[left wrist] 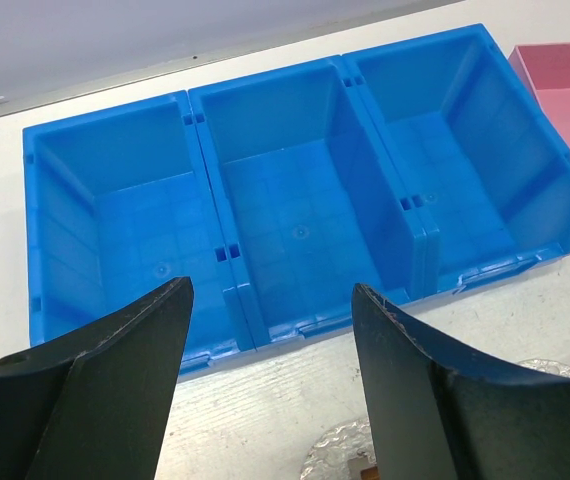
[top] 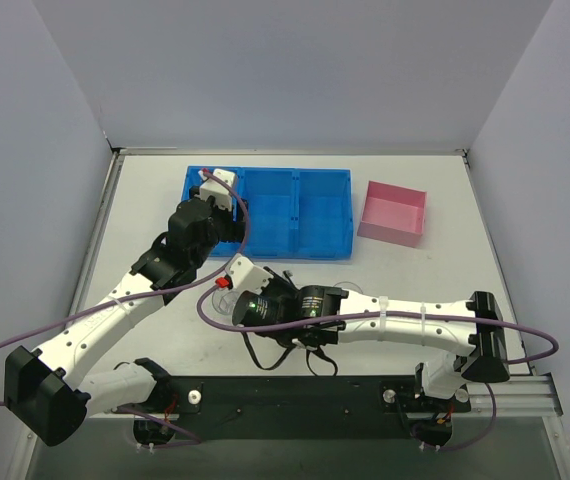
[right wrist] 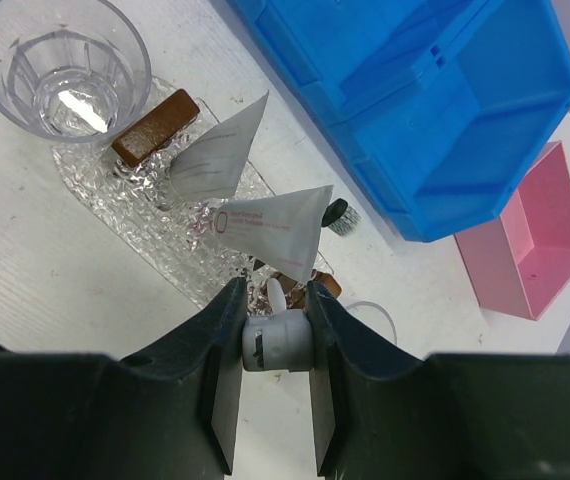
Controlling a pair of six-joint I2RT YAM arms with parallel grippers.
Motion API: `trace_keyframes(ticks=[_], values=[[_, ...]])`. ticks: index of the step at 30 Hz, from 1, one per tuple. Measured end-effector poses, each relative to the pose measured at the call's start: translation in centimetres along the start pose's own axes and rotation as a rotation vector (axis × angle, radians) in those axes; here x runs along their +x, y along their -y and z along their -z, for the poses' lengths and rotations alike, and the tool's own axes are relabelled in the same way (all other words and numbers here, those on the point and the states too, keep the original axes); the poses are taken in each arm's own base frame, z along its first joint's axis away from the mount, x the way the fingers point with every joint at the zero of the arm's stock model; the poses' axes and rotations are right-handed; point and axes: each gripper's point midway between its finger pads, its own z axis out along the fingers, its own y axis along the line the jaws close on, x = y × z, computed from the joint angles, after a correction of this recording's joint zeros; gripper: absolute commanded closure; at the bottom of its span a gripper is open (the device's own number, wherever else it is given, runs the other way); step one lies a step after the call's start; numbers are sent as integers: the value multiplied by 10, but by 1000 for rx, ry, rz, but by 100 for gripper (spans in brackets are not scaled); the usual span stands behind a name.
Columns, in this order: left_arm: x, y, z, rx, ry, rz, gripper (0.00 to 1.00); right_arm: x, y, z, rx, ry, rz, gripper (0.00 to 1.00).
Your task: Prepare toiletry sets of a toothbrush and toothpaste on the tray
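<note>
Two grippers | your right gripper [right wrist: 275, 290] is clamped on the white toothbrush [right wrist: 277, 342], over one end of the clear tray [right wrist: 95, 175] | toothpaste tubes [right wrist: 270, 225] lie on that tray, a drinking glass [right wrist: 60, 70] at its other end | your left gripper [left wrist: 270, 300] gapes wide, holding nothing, at the blue bin [left wrist: 65, 215] front edge.

Only faint reddish print on one toothpaste tube [right wrist: 265, 225], apparently illegible.

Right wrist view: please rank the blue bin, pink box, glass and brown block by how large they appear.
1. blue bin: largest, though cropped.
2. pink box and glass: look alike, unranked.
3. brown block: smallest.
</note>
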Motion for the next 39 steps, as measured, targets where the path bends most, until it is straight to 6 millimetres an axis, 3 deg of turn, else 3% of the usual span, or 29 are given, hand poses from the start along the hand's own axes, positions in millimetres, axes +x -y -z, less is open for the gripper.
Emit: trace_keyframes(ticks=[39], values=[[1,-2,-1,-12,-2,-1,25,26,-5,-36,-63,-123,3,100]])
